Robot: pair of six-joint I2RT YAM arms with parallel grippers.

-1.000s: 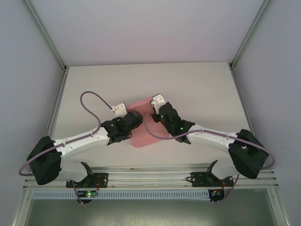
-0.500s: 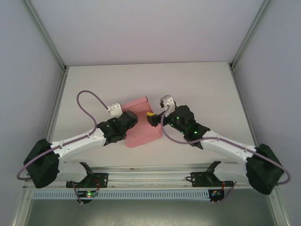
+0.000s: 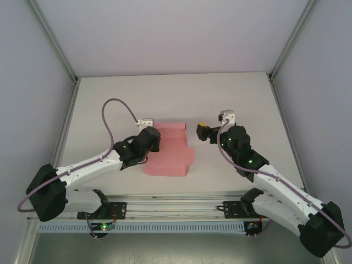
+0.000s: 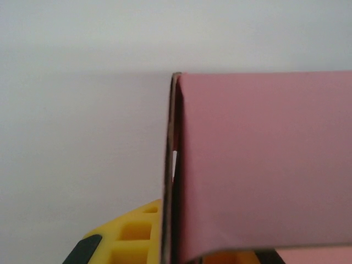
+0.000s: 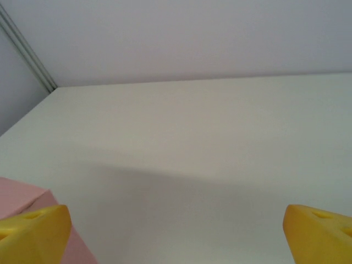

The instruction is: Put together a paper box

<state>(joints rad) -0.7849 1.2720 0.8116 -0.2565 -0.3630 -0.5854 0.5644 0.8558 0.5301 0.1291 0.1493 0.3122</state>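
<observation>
The box (image 3: 170,154) was held up over mid-desk (image 3: 236,99), its left edge seemingly pinched by the left fingers (image 4: 126,242). The right fingers (image 5: 33,234) were spread, nearby. A firm pinch would steady folding.

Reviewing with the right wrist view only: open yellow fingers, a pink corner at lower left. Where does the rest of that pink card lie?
Observer: From above, the paper box is held above the table, just left of the right gripper.
Operator: Are they touching?
Observer: No, a thin strip of bare table separates them.
Operator: And the left arm?
Observer: The left gripper sits at the box's left edge; its wrist view shows a pink wall between its yellow fingers.
</observation>
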